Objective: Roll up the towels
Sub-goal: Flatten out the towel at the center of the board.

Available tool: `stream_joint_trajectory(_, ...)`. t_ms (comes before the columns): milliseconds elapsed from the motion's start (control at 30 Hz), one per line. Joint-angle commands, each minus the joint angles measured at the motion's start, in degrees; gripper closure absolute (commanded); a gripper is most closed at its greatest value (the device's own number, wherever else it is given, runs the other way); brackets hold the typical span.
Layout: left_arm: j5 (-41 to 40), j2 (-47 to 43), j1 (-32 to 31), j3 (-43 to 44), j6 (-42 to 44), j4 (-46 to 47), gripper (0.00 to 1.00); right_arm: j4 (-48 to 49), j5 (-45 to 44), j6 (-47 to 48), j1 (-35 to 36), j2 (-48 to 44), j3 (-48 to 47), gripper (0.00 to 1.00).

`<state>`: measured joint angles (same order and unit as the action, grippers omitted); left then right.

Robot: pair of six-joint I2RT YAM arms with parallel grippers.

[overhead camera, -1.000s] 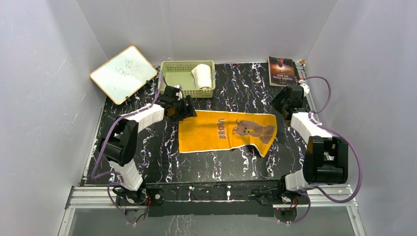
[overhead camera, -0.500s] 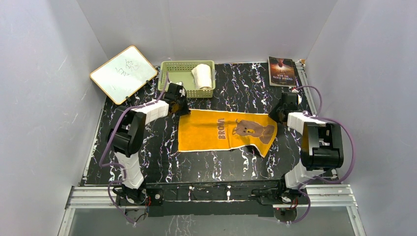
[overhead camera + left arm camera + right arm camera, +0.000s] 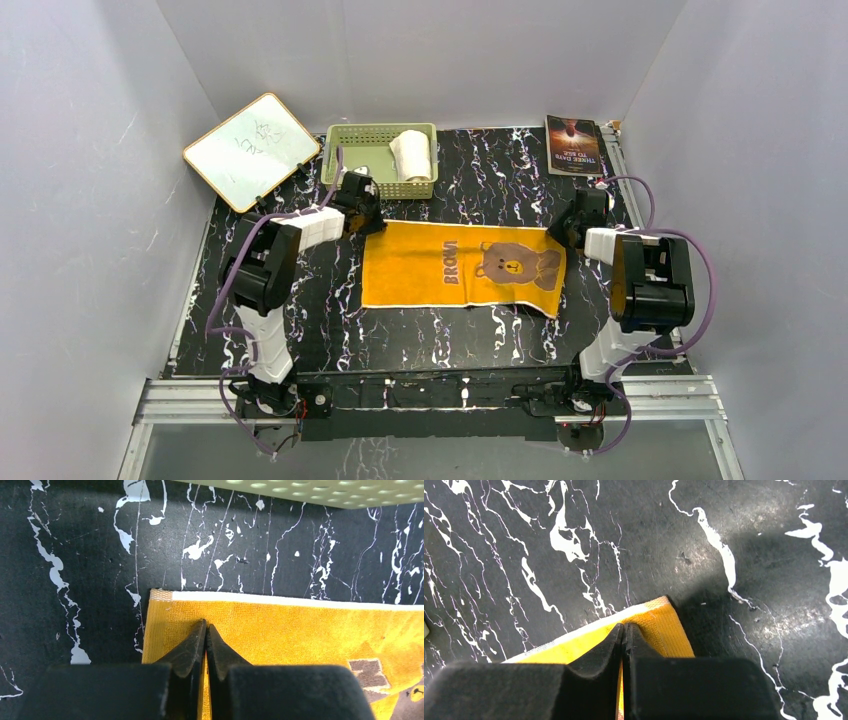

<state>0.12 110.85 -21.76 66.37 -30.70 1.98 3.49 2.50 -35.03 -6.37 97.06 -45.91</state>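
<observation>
Both claws have just closed fully. The left gripper (image 3: pixel 205 626) pinches the upper-left corner of the orange towel (image 3: pixel 440 268), the right gripper (image 3: pixel 623 629) its upper-right corner. Mid-frame, the cloth now lies flatter, likely ready for rolling. The white towel (image 3: pixel 411 153) sits rolled in the basket (image 3: pixel 355 140).

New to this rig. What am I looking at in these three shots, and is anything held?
Two robot arms are bolted at the near edge of a black marbled table. The wide picture looks down from above and behind them; the close-ups come from a camera on each wrist. A yellow towel with a bear print lies flat. The left fingers are pinched shut on its far left corner, the right fingers on its far right corner. Behind sit a green basket holding a rolled white towel, a whiteboard and a book.
</observation>
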Motion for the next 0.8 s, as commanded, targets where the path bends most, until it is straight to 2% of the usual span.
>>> stream_joint_trajectory(0,-2.68,2.04,2.39,-4.7,-1.63,-0.62,1.0,1.61,-0.15,0.42,-0.48,2.35,-0.89,1.0)
stream_joint_trajectory(133,0.13,2.85,5.82,-7.11,-3.38,1.26,1.0,0.21,0.35,0.2,-0.48,6.93,-5.42,1.0)
stream_joint_trajectory(467,-2.51,-1.35,11.4,-6.77,-0.8,-4.31,1.0,-1.21,2.9,0.58,-0.03,8.5,-10.55,1.0)
stream_joint_trajectory(500,-2.48,-2.13,11.43,-7.35,-0.6,-4.08,1.0,-1.42,3.82,1.43,0.18,8.17,-10.65,0.95)
stream_joint_trajectory(567,-0.49,-4.35,11.26,-9.2,-0.21,-2.24,1.0,-0.91,5.67,3.34,0.51,6.3,-9.94,0.78)
stream_joint_trajectory(633,1.17,-7.13,11.15,-10.72,0.38,-0.74,1.0,-0.1,4.67,4.53,1.02,3.41,-8.67,0.64)
stream_joint_trajectory(667,1.69,-8.72,11.13,-11.15,0.94,-0.3,0.87,0.08,3.75,5.13,1.09,0.25,-8.25,0.59)
stream_joint_trajectory(733,0.9,-11.27,11.14,-11.0,1.9,-0.97,0.51,-0.55,1.18,6.51,1.09,-1.67,-8.41,0.53)
stream_joint_trajectory(767,0.19,-12.23,11.17,-10.56,2.63,-1.58,0.41,-1.25,0.11,7.35,1.1,-1.81,-8.88,0.52)
